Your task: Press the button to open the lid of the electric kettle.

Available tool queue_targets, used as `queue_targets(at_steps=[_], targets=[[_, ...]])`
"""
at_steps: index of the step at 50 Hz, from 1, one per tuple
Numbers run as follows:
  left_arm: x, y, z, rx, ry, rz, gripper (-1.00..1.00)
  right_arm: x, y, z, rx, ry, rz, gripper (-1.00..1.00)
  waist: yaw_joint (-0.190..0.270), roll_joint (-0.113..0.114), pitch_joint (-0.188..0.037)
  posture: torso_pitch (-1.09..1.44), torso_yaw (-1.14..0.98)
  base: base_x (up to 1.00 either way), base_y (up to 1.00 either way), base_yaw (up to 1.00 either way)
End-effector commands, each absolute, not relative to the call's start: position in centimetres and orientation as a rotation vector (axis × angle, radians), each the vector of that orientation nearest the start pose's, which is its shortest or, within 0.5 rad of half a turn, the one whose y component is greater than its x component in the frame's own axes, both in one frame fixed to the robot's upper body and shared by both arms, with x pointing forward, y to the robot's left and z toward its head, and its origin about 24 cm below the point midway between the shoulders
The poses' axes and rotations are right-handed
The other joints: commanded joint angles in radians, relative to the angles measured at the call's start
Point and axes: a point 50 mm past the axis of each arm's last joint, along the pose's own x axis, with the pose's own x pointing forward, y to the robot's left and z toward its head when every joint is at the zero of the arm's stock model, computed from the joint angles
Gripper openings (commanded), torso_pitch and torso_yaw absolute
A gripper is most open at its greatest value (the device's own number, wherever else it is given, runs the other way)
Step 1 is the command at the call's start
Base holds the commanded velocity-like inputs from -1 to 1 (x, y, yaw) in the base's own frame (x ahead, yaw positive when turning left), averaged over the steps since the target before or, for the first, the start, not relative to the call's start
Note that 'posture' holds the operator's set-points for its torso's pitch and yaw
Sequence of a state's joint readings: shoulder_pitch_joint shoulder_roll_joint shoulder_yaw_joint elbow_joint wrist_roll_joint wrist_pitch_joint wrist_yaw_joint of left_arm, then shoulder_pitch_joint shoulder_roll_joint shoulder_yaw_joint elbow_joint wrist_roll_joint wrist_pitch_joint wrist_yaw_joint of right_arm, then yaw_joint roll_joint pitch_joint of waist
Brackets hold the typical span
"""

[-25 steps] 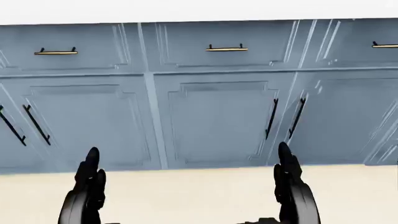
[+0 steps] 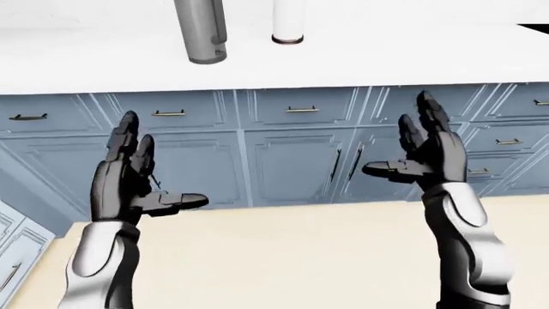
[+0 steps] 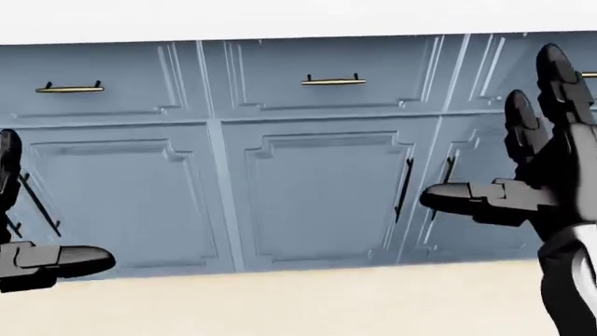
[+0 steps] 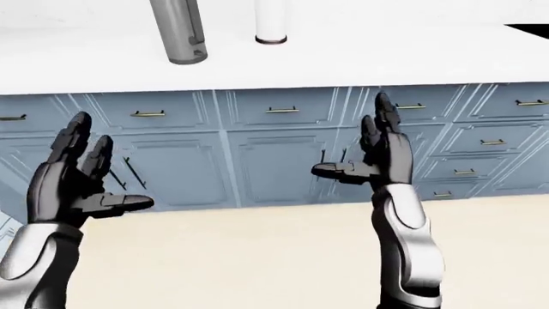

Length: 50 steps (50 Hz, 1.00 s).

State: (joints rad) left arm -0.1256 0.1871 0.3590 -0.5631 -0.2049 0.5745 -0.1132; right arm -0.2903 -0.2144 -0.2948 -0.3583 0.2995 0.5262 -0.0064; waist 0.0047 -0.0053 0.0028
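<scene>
At twelve o'clock on the bench (image 2: pixel 85 64) stands the kettle (image 2: pixel 200 32); I'd step closer, left robot hand (image 2: pixel 133 177) and right robot hand (image 2: pixel 425 151) spread empty.

Both hands matte black, 3 chunky segmented fingers each: left hand (image 2: pixel 129 177), right hand (image 2: pixel 429 151). Fingertips (image 2: pixel 129 121) rounded, blunt. Thumbs blocky, w/ grey highlights on flat faces. Forearms (image 2: pixel 468 238) glossy white-silver shells, smooth, tapering at wrists; dark section below near elbow.
</scene>
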Motion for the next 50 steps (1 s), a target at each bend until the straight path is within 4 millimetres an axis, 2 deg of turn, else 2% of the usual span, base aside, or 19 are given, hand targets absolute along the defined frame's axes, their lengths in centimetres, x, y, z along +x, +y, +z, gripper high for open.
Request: queue_targets(at_steps=[1,2,5,8,16,21,30,31,33,36,40,44,45,48,50], targets=[[23.9,23.0,18.1,0.025,-0.219,0.096,1.00,28.0,-22.0,18.5,0.106,-0.232,-0.084,1.00,0.000,0.001,-0.012,0.00,0.00,0.00,0.00,0.00],[23.6,23.5,19.3,0.041,-0.241,0.112,1.00,28.0,-22.3,19.3,0.108,-0.245,-0.091,1.00,0.000,0.002,-0.012,0.00,0.00,0.00,0.00,0.00],[23.2,24.5,20.5,0.057,-0.269,0.140,1.00,28.0,-23.1,20.6,0.107,-0.276,-0.112,1.00,-0.001,0.004,-0.004,0.00,0.00,0.00,0.00,0.00],[23.3,25.5,20.6,0.061,-0.273,0.173,1.00,28.2,-24.3,22.0,0.114,-0.300,-0.140,1.00,-0.001,0.005,0.007,0.00,0.00,0.00,0.00,0.00],[22.5,27.1,22.6,0.079,-0.315,0.223,1.00,28.3,-26.4,23.6,0.117,-0.334,-0.196,1.00,-0.002,0.004,0.017,0.00,0.00,0.00,0.00,0.00],[22.6,26.8,22.3,0.073,-0.306,0.217,1.00,28.2,-26.5,23.8,0.104,-0.340,-0.196,1.00,0.001,0.003,0.022,0.00,0.00,0.00,0.00,0.00],[22.4,26.9,23.2,0.079,-0.323,0.219,1.00,27.8,-26.2,24.9,0.107,-0.366,-0.180,1.00,0.000,0.003,0.026,0.00,0.00,0.01,0.00,0.00],[22.3,26.8,23.2,0.079,-0.324,0.219,1.00,27.8,-26.2,24.8,0.106,-0.366,-0.180,1.00,-0.002,0.007,0.007,0.00,0.00,0.07,0.00,0.00],[22.3,26.9,23.3,0.080,-0.326,0.219,1.00,27.8,-26.1,24.9,0.108,-0.365,-0.179,1.00,-0.003,0.009,0.024,0.00,0.00,0.09,0.02,0.00],[22.2,26.9,23.3,0.079,-0.325,0.219,1.00,27.7,-26.1,24.9,0.108,-0.364,-0.175,1.00,-0.006,0.008,0.029,0.00,0.00,0.12,0.07,0.00],[22.3,26.9,23.3,0.083,-0.326,0.218,1.00,27.7,-26.1,25.0,0.108,-0.367,-0.171,1.00,-0.008,0.025,0.033,0.00,0.00,0.13,0.11,0.00],[22.1,27.0,23.5,0.083,-0.331,0.221,1.00,27.4,-25.9,25.7,0.115,-0.374,-0.160,1.00,-0.010,0.062,0.040,0.00,0.00,0.17,0.21,0.00],[22.1,27.0,23.6,0.083,-0.332,0.222,1.00,27.4,-25.9,25.8,0.116,-0.374,-0.160,1.00,-0.011,0.049,0.037,0.00,0.00,0.18,0.23,0.00],[22.1,27.0,23.7,0.082,-0.333,0.221,1.00,27.3,-25.8,25.8,0.117,-0.374,-0.158,1.00,-0.013,0.049,0.035,0.00,0.00,0.17,0.22,0.00],[22.1,27.0,23.7,0.083,-0.334,0.220,1.00,27.3,-25.8,25.9,0.117,-0.376,-0.158,1.00,-0.012,0.035,0.028,0.00,0.00,0.17,0.23,0.00]])
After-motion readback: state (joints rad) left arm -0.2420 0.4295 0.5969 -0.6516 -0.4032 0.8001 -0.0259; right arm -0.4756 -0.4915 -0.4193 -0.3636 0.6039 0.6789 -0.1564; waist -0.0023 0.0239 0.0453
